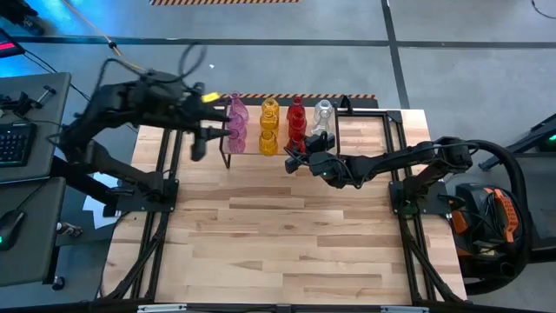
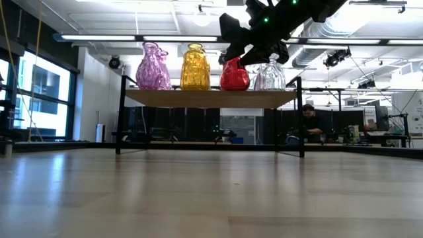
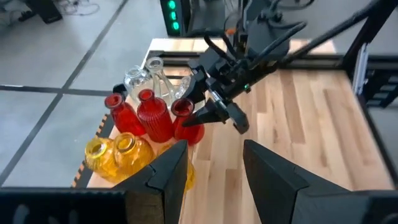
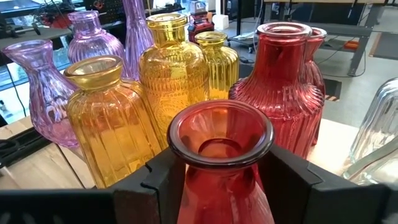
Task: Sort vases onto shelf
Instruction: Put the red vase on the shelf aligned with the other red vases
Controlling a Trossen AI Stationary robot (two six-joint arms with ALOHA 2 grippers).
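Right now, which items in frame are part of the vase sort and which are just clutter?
Job:
- translucent glass vases on the shelf: pink, yellow, red, clear
- small wooden-topped shelf with black metal legs
- right gripper, jaws around the front red vase
- left gripper, open beside the pink vases

Clutter:
- black keyboard on the side desk
- person in the background

Vases upright on shelf [image 1: 252,157], grouped by colour in rows: pink vases [image 1: 236,122] at one end, then yellow vases [image 1: 268,126], red vases [image 1: 296,117], clear vases [image 1: 323,113] at other end. All translucent, ribbed, narrow-necked. Shelf: light wood top, thin black legs, at far edge of worktop [image 1: 278,235]. Front red vase [image 4: 222,168] between right end effector [image 4: 217,180] fingers.
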